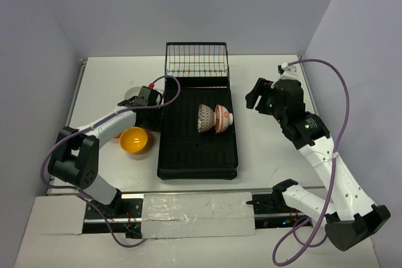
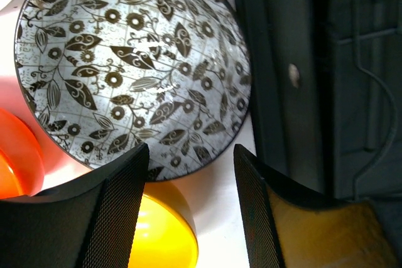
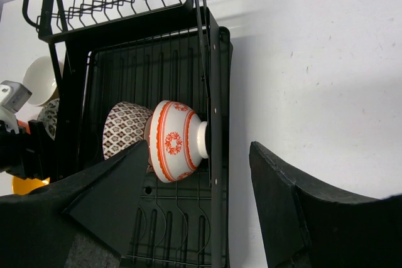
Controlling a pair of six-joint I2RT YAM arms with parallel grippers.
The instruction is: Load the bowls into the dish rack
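Note:
Two bowls stand on edge in the black dish rack: a red-on-white one and a brown-patterned one. Left of the rack, a grey leaf-patterned bowl sits upright on the table, beside a yellow-orange bowl, a red-orange bowl and a white bowl. My left gripper hangs open just over the grey bowl's rim, with that rim, table and the yellow bowl showing between its fingers. My right gripper is open and empty above the table, right of the rack and beside the red-on-white bowl.
An upright wire basket stands at the rack's far end. The rack's side wall lies close to the right of my left gripper. Grey walls enclose the table on three sides.

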